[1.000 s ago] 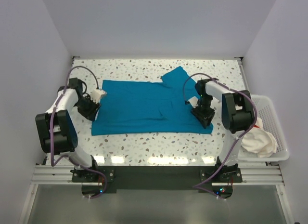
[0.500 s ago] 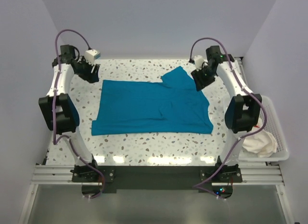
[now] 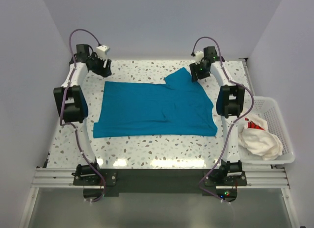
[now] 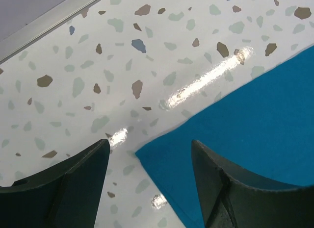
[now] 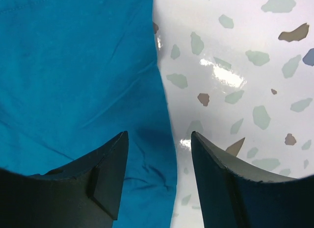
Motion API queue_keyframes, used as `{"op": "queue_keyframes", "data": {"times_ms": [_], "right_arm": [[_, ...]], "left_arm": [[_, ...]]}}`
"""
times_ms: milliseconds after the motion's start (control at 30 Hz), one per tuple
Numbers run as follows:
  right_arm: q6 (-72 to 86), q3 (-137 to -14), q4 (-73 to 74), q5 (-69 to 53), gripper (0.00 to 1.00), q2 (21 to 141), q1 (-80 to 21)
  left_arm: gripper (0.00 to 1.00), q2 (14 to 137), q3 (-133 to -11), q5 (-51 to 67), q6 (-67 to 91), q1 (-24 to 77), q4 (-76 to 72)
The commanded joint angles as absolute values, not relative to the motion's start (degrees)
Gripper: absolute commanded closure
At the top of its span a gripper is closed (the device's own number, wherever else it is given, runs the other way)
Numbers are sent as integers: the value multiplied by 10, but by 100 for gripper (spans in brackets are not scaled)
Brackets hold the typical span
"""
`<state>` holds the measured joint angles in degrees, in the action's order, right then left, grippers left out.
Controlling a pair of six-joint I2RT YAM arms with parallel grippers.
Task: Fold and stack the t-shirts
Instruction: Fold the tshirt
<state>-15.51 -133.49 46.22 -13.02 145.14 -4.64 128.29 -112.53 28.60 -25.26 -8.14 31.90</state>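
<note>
From above, the teal t-shirt [image 3: 154,108] lies spread flat in the middle of the tabletop [image 3: 147,149], one sleeve reaching toward the far right. Both arms stretch to the far edge. The left claw [image 3: 101,66] hangs over the shirt's far left corner and the right claw [image 3: 198,71] over the far sleeve. The white t-shirt [image 3: 260,139] with red marks sits crumpled in the basket [image 3: 283,121], off the tabletop's right side. Only this view shows it. Pale, bare walls [image 3: 162,22] close in on three sides.

The left wrist camera shows what the overhead cannot: the left claw's fingers [image 4: 64,189] are spread wide and hold nothing. A corner of the teal cloth lies between and beyond them. A metal strip [image 4: 49,19] borders the tabletop's far edge.

The right wrist camera shows the right claw's fingers [image 5: 98,184] likewise spread and empty. The shirt's edge runs down between them, teal cloth on the left and bare surface on the right.

The tabletop is white, glossy terrazzo flecked green, brown and blue, with streaks of reflected light.
</note>
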Motion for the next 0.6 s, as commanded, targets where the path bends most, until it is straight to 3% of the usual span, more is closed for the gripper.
{"op": "queue_keyframes", "data": {"times_ms": [0,200,500,567], "right_arm": [[-125,-1336,360,-134,42,1439,-46],[-124,-1347,374,-148,48,1470,-47],[-134,-1322,401,-153,50,1484,-56],[-133,-1320,403,-149,56,1489,-56]], "left_arm": [[27,1304,-1158,283,-229,-69,275],[24,1336,-1179,257,-241,-58,271],[24,1363,-1203,242,-256,-57,294],[24,1362,-1201,241,-259,-57,295]]}}
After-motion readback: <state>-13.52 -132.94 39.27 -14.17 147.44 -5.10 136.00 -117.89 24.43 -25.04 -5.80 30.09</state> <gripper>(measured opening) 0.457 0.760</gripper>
